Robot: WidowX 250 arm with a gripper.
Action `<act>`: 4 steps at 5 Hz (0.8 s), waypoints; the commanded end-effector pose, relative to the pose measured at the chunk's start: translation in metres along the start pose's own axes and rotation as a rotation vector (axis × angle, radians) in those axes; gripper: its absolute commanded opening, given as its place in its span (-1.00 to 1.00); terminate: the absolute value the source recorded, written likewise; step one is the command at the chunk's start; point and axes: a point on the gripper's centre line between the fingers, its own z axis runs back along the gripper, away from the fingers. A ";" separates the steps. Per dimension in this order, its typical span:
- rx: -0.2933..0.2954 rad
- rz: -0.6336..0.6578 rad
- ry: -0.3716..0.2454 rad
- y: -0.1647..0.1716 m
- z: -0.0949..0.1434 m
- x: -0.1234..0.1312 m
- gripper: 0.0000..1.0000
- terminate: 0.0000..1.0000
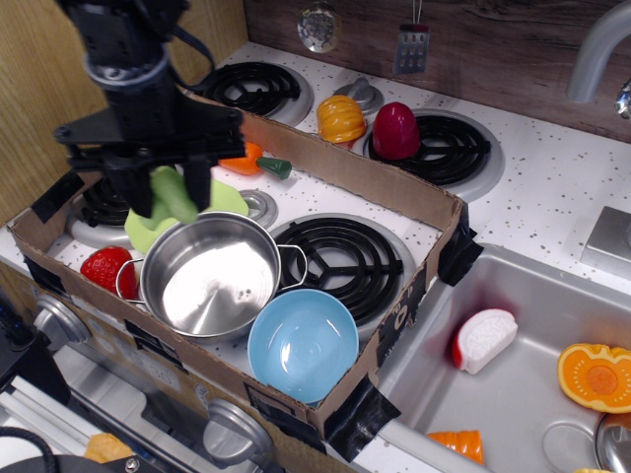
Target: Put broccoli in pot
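Blue bowl [302, 344] in cardboard box [394, 193], strawberry [104, 268], carrot [246, 160], stove burners [347, 255]

Bright, even indoor light. Glare glints inside the pot [210, 273]. The picture is sharp, with soft shadows only.

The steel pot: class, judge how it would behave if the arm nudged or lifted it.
The pot looks thin-walled and empty, so probably light and stiff. Its polished rim seems slippery; the side handle may grip better. Wide, flat base: likelier to slide than tip.
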 end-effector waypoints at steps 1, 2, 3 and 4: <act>-0.076 0.004 -0.003 -0.022 -0.017 -0.015 -1.00 -1.00; -0.103 -0.017 0.004 -0.023 -0.020 -0.015 1.00 -1.00; -0.088 -0.068 -0.006 -0.018 -0.013 -0.006 1.00 -1.00; -0.053 -0.127 -0.033 -0.011 0.005 0.001 1.00 -1.00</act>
